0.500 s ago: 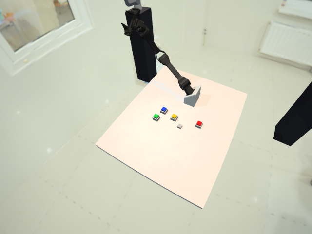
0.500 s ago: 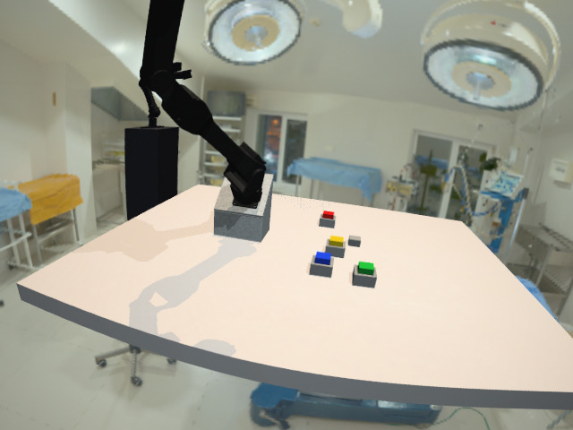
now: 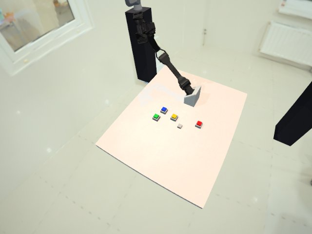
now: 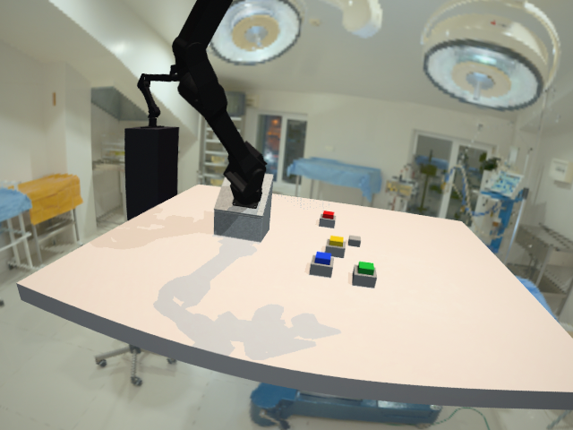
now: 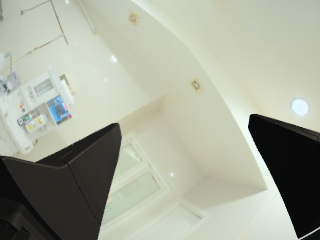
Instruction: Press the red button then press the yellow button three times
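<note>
The red button (image 3: 199, 123) (image 4: 328, 214) stands on the table, apart from the others. The yellow button (image 3: 174, 116) (image 4: 336, 240) stands near the blue button (image 3: 164, 109) (image 4: 322, 257) and the green button (image 3: 156, 116) (image 4: 365, 268). All four caps stand raised above their grey housings. My gripper (image 5: 187, 125) is open and empty, its two black fingers wide apart in the wrist view. It is high above the table and away from every button, at the upper left in the top view. It is out of the frame in the exterior view.
A small grey block (image 3: 179, 126) (image 4: 354, 241) lies beside the yellow button, on the table (image 3: 156, 156) (image 4: 440, 323). My arm's grey base (image 3: 190, 100) (image 4: 240, 225) stands on the table. A black pedestal (image 3: 143, 57) (image 4: 151, 171) stands beyond the table.
</note>
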You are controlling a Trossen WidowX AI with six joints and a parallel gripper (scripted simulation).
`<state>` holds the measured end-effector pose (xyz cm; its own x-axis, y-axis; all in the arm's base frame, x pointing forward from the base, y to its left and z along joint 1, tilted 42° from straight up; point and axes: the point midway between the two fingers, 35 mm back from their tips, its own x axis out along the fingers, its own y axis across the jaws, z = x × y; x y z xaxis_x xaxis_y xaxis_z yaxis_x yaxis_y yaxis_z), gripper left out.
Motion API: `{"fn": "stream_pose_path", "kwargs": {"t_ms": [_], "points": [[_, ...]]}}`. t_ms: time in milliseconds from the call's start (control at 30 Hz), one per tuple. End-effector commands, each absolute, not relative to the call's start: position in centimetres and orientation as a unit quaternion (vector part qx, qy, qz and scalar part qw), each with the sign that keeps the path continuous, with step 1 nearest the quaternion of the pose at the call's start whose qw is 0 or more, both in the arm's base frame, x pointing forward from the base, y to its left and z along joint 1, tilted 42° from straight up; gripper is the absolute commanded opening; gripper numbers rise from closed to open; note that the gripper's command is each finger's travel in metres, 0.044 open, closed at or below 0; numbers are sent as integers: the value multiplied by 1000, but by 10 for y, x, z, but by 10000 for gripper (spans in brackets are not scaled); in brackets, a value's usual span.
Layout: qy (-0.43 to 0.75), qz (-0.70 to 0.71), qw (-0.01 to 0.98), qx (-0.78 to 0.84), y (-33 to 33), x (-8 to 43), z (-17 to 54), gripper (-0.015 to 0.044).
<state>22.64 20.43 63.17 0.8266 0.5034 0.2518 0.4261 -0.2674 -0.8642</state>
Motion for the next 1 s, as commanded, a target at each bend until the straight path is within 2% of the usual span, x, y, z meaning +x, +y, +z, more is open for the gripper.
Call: {"fn": "stream_pose_path", "kwargs": {"t_ms": [0,500,967], "points": [[-244,127,580,-767,245,260,579,400],[28,323,714,-621,328,326,374,400],[352,296,762,-456,329,328,174,400]]}}
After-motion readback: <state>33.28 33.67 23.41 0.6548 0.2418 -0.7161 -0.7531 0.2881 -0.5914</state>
